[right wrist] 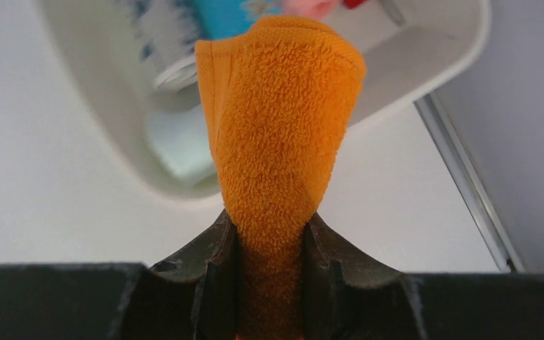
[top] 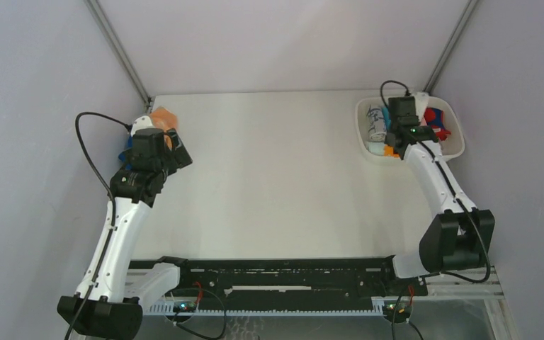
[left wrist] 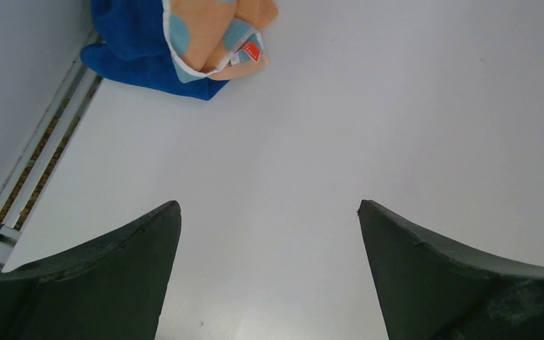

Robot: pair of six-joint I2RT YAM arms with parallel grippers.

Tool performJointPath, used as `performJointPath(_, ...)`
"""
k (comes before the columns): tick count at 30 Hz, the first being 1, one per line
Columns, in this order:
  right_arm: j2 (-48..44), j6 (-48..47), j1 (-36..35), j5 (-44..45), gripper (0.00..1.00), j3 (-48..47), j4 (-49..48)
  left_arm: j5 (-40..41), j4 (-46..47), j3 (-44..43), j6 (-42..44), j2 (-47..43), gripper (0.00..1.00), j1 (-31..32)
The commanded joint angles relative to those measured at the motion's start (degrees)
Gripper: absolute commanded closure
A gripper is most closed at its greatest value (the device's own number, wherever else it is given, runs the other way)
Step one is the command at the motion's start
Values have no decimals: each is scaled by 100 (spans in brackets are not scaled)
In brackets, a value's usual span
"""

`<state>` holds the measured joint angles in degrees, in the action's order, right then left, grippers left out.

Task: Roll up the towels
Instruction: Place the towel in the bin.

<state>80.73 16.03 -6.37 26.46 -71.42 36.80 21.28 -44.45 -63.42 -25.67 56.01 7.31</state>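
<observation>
The job looks partly done at best. The right gripper (right wrist: 269, 221) is clamped on the orange towel (right wrist: 280, 120), which hangs out of the jaws as a roll, above the near rim of the tray (top: 448, 150) at the far right of the table (left wrist: 368, 106). Inside the tray sit more towels: a pale towel (right wrist: 159, 42) with blue marks that seems to stand as a roll, plus bits of turquoise and pink at the top edge of the right wrist view, too cropped to tell whether they are rolled.

The left gripper (left wrist: 269, 207) stands wide apart with nothing between its fingers, above bare table. Ahead of it, in the far left corner, the peach towel (left wrist: 212, 35) with pale-blue spots lies on the blue towel (left wrist: 134, 42). Both are bunched together; the peach one curls over on itself, but whether either counts as a finished roll cannot be told from here.

By this reading the orange towel only needs putting in the tray, and the tray's contents may need rolling.

The table is smooth, matte and white, so cloth may slide on it rather than catch. Plain pale walls (top: 35, 106) close it in on three sides, with a metal rail (left wrist: 35, 170) along the left edge. The two arms are well apart.
</observation>
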Motion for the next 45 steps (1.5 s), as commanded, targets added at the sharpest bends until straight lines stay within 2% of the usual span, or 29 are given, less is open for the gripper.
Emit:
performJointPath(1, 486, 1134, 732, 460, 82, -537, 275, 465, 33, 76, 203, -77, 0, -27)
performJointPath(4, 1112, 1969, 1133, 1022, 83, -1224, 915, 511, 49, 123, 220, -80, 0, -25)
performJointPath(6, 1565, 2336, 1341, 1053, 85, -1654, 1258, 565, 48, 134, 220, -80, 0, -21)
performJointPath(10, 2321, 2745, 1570, 1044, 86, -2259, 1461, 638, 67, 154, 228, -59, 0, -31)
performJointPath(19, 3647, 3520, 1796, 1611, 84, -3490, 2356, 811, 119, 225, 247, -23, 0, -90)
performJointPath(29, 4591, 3848, 1856, 1456, 83, -3855, 2337, 783, 132, 233, 251, 75, 0, -199)
performJointPath(36, 4944, 4001, 1942, 842, 83, -3889, 2219, 781, 147, 249, 255, 91, 0, -231)
performJointPath(45, 5119, 4172, 2065, 303, 70, -3795, 2125, 755, 172, 276, 258, 69, 0, -249)
